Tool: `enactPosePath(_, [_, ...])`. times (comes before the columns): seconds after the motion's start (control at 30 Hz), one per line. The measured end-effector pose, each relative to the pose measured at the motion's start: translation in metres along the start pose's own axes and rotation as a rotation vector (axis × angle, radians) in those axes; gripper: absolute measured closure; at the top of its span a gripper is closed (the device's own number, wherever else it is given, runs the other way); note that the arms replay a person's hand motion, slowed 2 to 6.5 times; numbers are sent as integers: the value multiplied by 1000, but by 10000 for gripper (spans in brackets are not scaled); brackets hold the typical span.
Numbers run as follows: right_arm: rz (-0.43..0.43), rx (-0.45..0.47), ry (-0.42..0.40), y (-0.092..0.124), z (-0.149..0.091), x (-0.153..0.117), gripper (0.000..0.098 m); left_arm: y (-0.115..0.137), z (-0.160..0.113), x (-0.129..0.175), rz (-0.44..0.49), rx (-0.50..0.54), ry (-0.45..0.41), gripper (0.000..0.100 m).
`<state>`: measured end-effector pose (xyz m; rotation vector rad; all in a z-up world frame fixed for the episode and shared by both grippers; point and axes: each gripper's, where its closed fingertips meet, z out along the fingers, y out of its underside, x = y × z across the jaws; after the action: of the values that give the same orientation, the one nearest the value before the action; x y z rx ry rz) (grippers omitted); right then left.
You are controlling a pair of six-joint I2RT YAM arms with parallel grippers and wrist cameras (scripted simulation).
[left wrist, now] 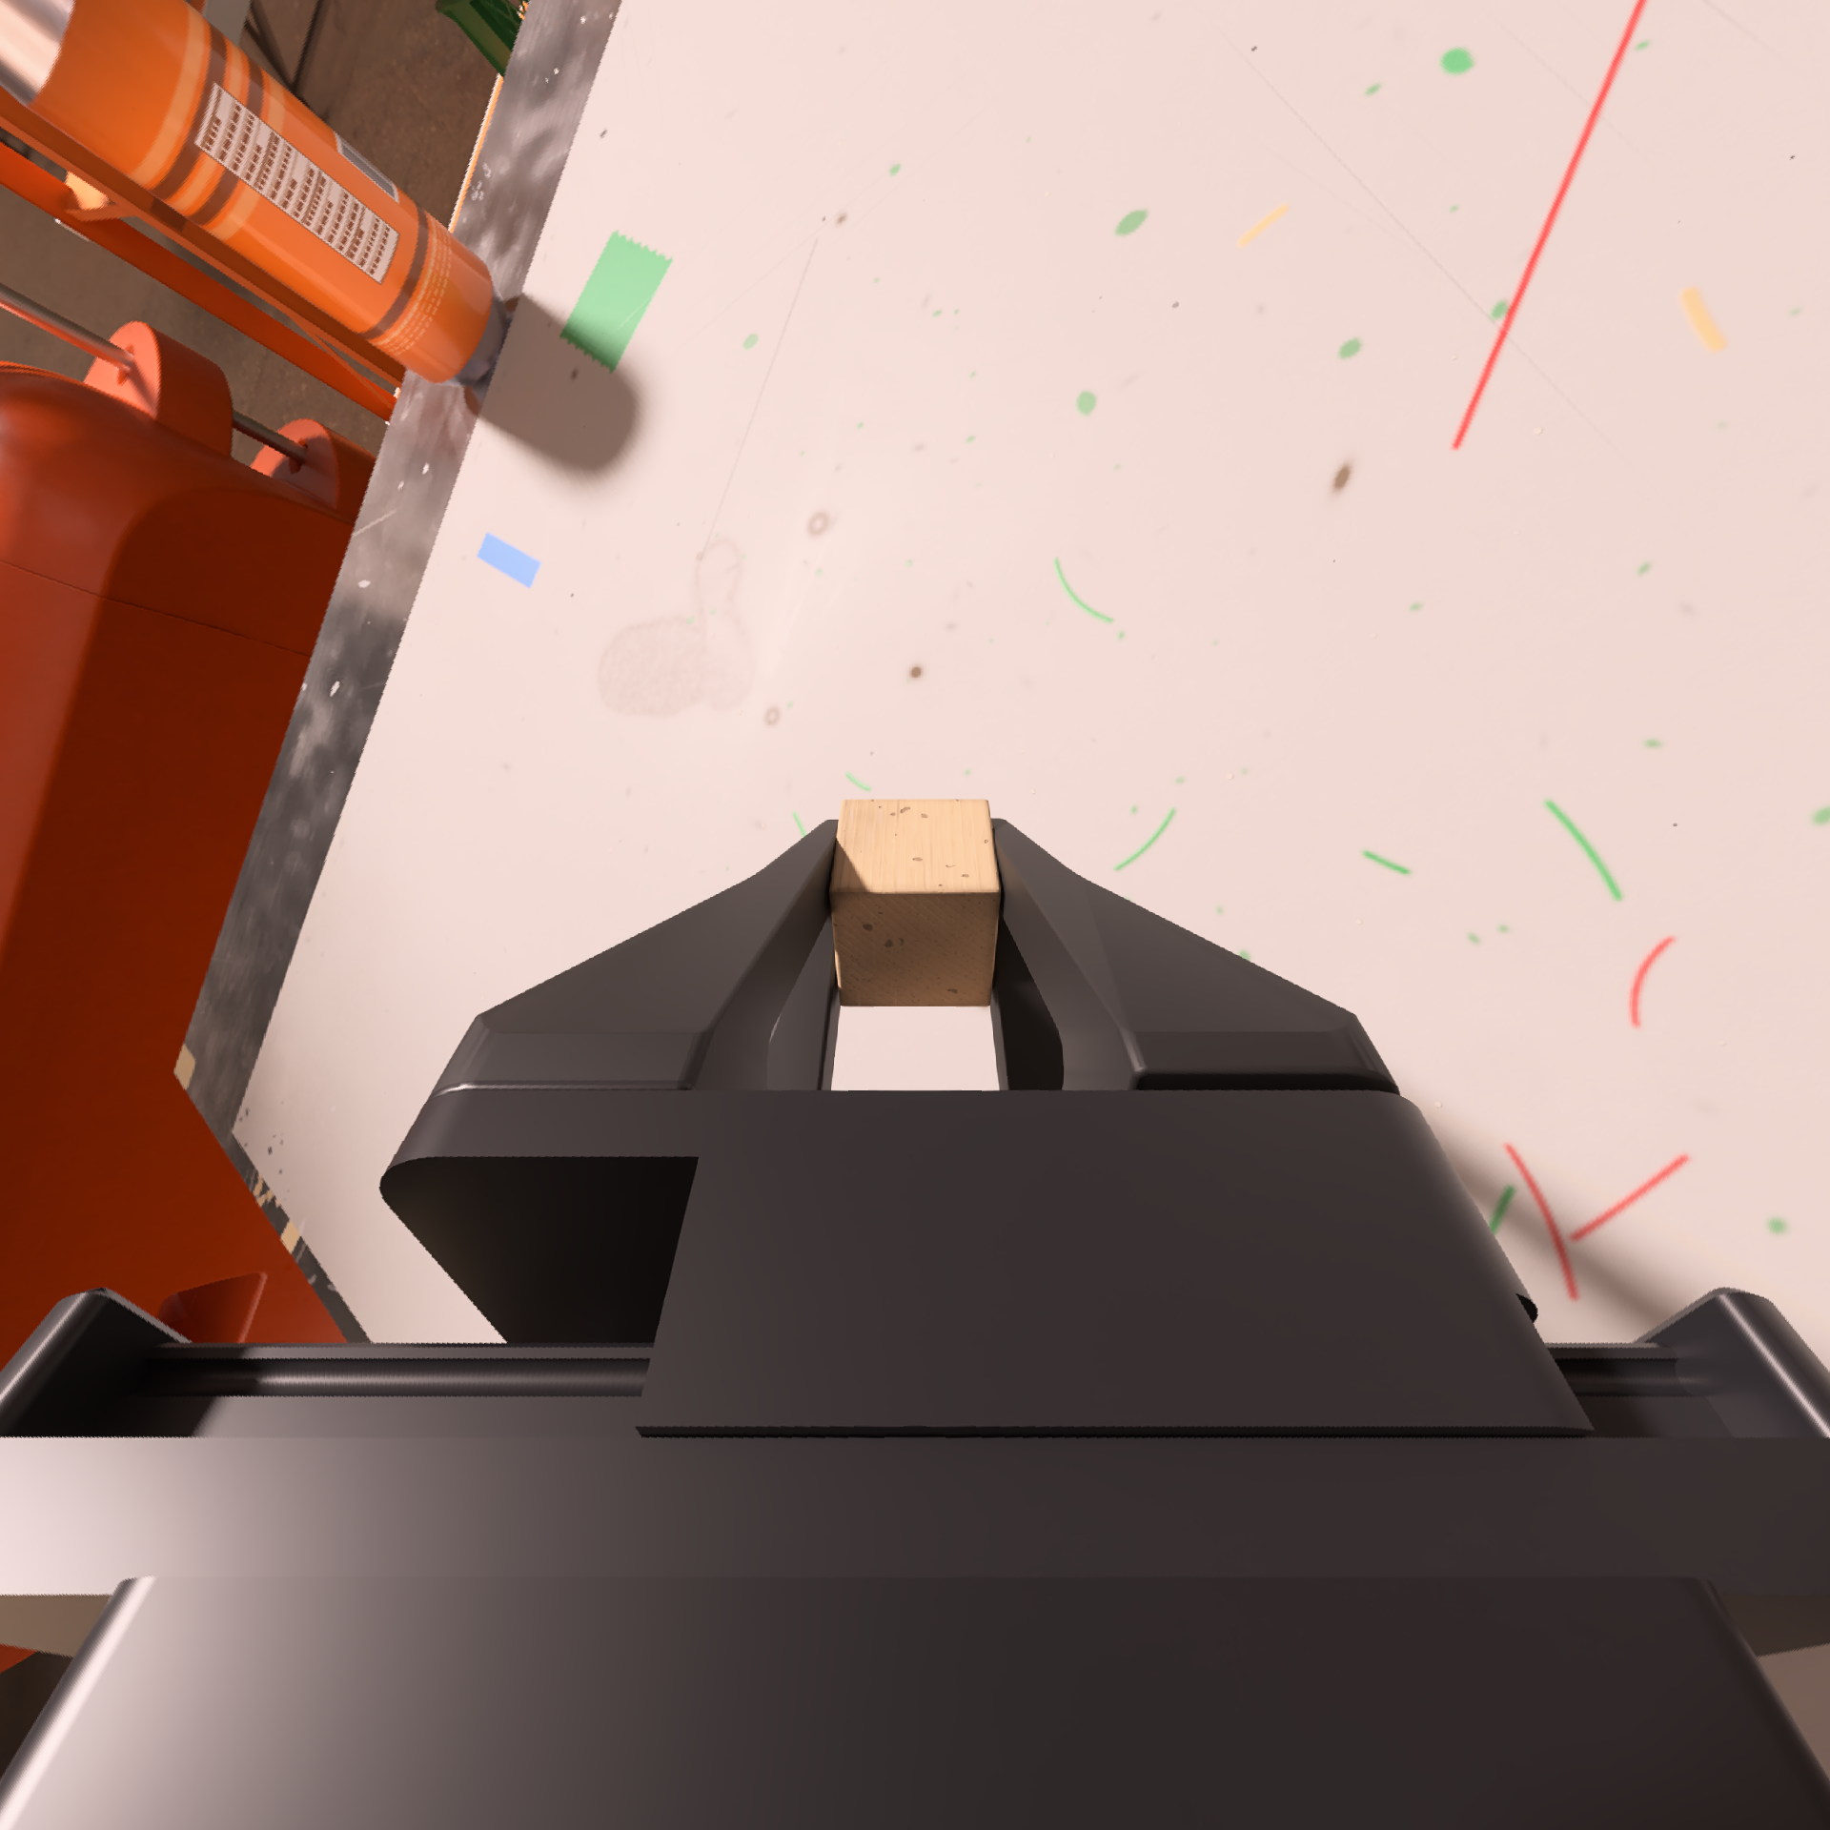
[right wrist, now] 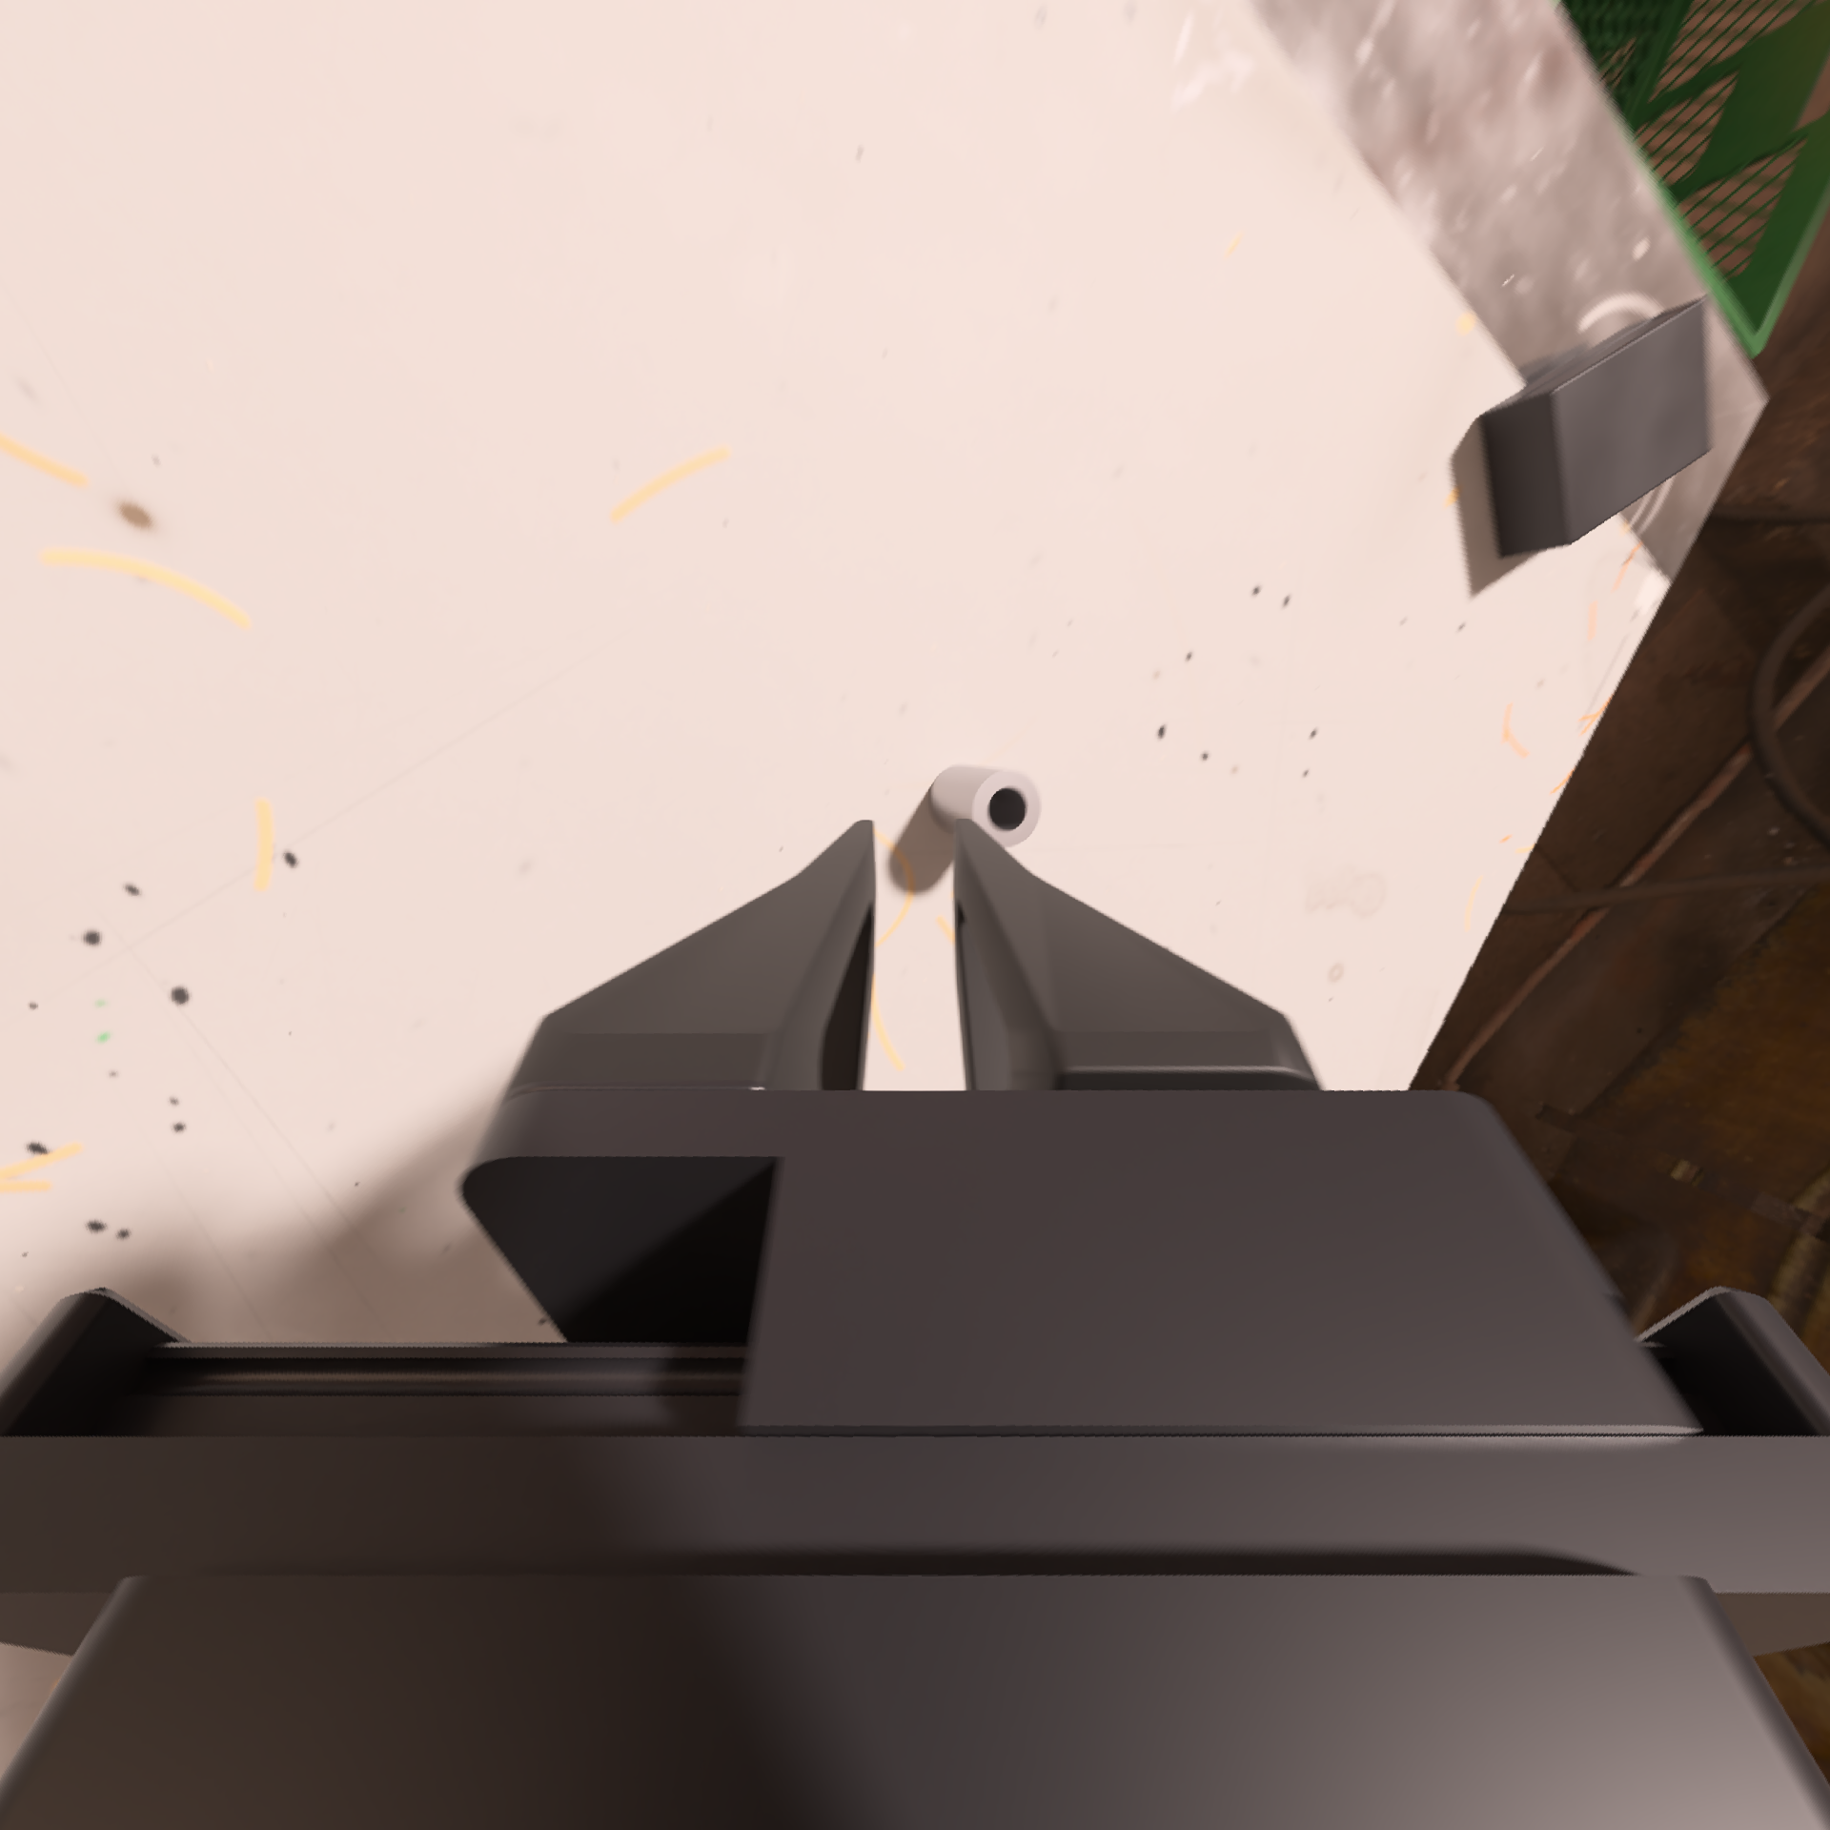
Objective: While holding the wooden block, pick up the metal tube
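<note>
In the left wrist view my left gripper is shut on the wooden block, a pale cube held between both fingertips above the white table. In the right wrist view the metal tube, short, light grey and with a dark bore facing me, lies just past my right gripper's right fingertip. The tube's shadow falls in the gap between the fingers. The right jaws stand a narrow gap apart with only table between them; the tube is beside the gap, not in it.
An orange cartridge tube and a red-orange case sit off the table's left grey edge. A dark grey block lies at the table's right edge, near a green mesh crate. Brown floor lies beyond that edge.
</note>
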<state>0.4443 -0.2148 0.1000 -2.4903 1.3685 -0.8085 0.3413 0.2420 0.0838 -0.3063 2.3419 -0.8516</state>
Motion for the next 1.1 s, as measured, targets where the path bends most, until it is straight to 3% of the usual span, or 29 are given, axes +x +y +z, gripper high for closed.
enactPosePath(0.17, [56,-68,-43,19,12,-16,575,2,5,5,-6,-2,20,768])
enactPosePath(0.3, [128,-99,-35,34,25,-22,430,1,10,9,2,-1,32,768])
enactPosePath(0.37, [170,-103,-22,40,33,-23,413,1,11,11,6,-1,36,768])
enactPosePath(0.57, [304,-87,-7,49,48,-22,437,3,13,18,8,-3,49,768])
enactPosePath(0.83, [420,-66,19,53,55,-12,651,4,13,22,10,-5,57,768])
enactPosePath(0.93, [449,-63,13,54,57,-7,759,5,14,24,6,-5,63,768])
enactPosePath(1.1, [458,-65,3,56,59,-6,765,6,15,27,7,-4,70,768])
